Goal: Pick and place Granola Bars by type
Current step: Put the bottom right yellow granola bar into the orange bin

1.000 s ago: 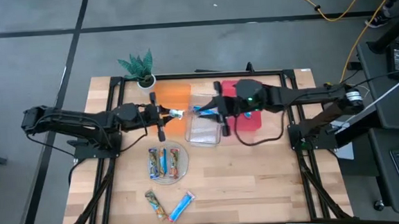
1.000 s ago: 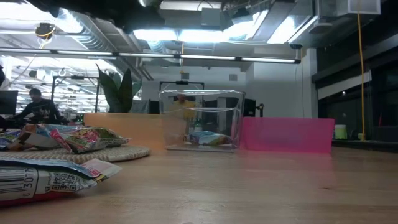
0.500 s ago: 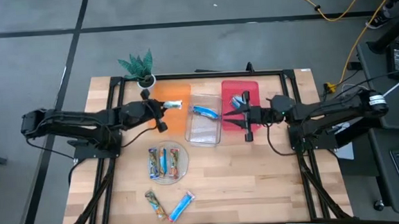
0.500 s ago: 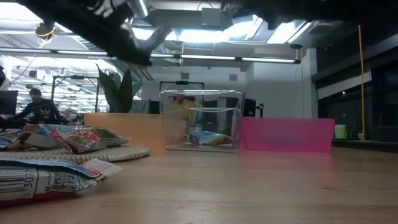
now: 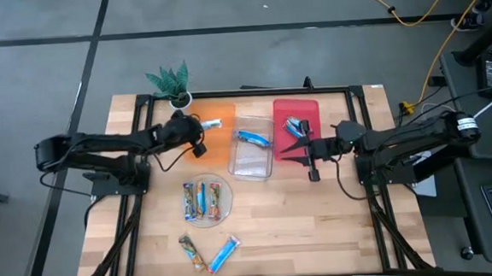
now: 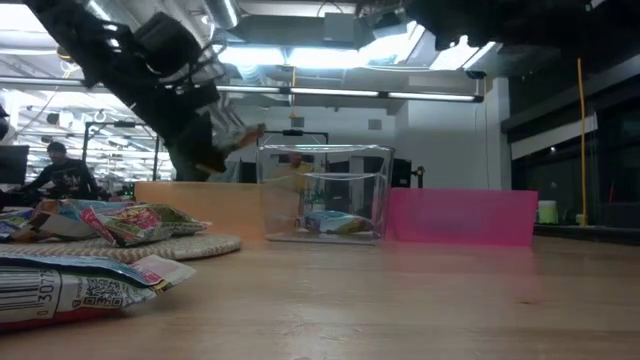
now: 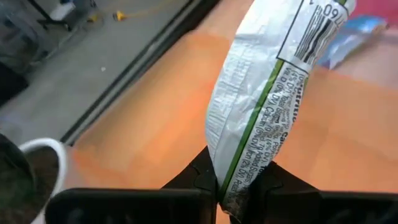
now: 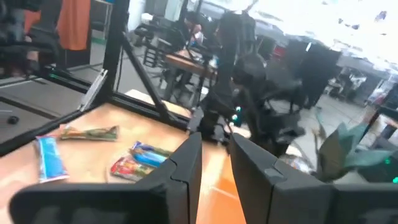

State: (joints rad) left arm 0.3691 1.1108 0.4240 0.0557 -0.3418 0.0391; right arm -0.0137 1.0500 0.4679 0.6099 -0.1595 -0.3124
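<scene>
Overhead, the left gripper (image 5: 196, 132) pinches a white-backed granola bar (image 7: 267, 93) above the orange tray (image 5: 224, 115) near the table's far edge. The right gripper (image 5: 309, 158), fingers nearly together and empty, hovers at the red tray's (image 5: 309, 110) near edge.

The high view looked straight down on the table (image 5: 319, 219); the low view faced level across it; both shared the clear bin (image 5: 252, 155).
</scene>
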